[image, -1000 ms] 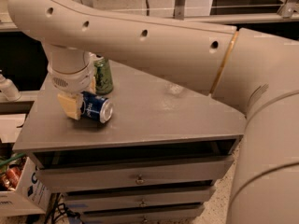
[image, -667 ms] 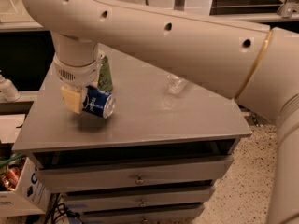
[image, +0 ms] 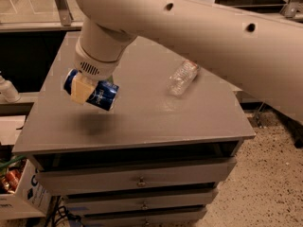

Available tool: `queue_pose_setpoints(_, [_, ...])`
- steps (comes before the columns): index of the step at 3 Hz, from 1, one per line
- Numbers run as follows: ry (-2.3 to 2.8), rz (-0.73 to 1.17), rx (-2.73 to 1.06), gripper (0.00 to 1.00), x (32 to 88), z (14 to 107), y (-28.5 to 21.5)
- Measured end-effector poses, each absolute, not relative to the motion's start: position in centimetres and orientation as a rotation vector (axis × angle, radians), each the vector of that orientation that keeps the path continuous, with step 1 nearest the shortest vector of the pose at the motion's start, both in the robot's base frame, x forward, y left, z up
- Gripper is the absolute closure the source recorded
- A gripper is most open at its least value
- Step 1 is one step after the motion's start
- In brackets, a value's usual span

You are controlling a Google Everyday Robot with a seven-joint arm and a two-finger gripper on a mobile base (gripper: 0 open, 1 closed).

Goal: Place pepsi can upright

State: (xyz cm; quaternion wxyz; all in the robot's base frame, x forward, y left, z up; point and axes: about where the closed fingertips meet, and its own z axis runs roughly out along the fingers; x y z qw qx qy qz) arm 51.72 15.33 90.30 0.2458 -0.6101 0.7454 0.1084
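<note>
The pepsi can (image: 103, 97) is dark blue with white lettering. It lies on its side in the air, held a little above the left part of the grey table top (image: 142, 122), and its shadow falls on the surface below. My gripper (image: 90, 91) hangs from the big beige arm and is shut on the can, with one yellowish finger pad (image: 80, 89) pressed across the can's near side. The far finger is hidden behind the can.
A clear plastic bottle (image: 182, 78) lies on its side at the table's right middle. Drawers (image: 139, 179) run below the front edge. A white bottle (image: 7, 90) and a box with cans (image: 10, 179) stand at the left. The arm blocks the back of the table.
The can has been lifted off the table surface in the gripper, still on its side. The green can that stood behind it barely shows now.
</note>
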Motion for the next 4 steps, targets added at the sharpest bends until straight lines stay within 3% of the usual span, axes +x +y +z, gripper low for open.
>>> queue_pose_setpoints(4, [1.438, 0.712, -1.507, 1.0, 50.0, 95.3, 15.3])
